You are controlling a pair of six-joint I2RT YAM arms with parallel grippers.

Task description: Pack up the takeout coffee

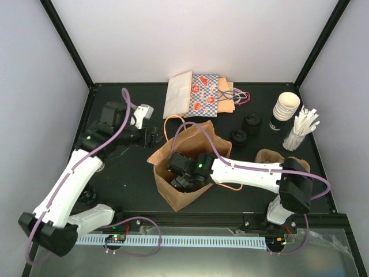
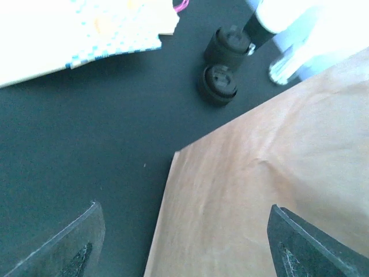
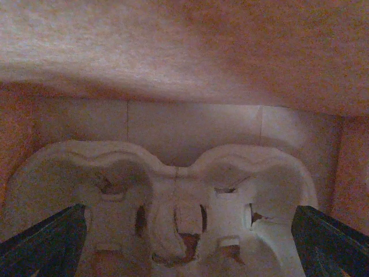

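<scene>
No takeout coffee shows in any view. A brown paper bag (image 1: 190, 144) stands open mid-table. My right gripper (image 1: 183, 174) reaches down inside it. In the right wrist view it is open (image 3: 187, 248), its fingers spread either side of a pale moulded cup carrier (image 3: 173, 196) on the bag's floor. The carrier's pockets that show hold nothing. My left gripper (image 1: 152, 136) hangs at the bag's upper left edge. In the left wrist view it is open (image 2: 184, 257), above the bag's brown paper (image 2: 259, 184), gripping nothing.
Two short black lid stacks (image 1: 252, 122) (image 1: 239, 136) sit right of the bag, with a stack of uncapped white cups (image 1: 285, 108) and a glass of white sticks (image 1: 300, 131) behind them. Flat paper bags (image 1: 199, 95) lie at the back. A brown moulded cup carrier lies under the right arm.
</scene>
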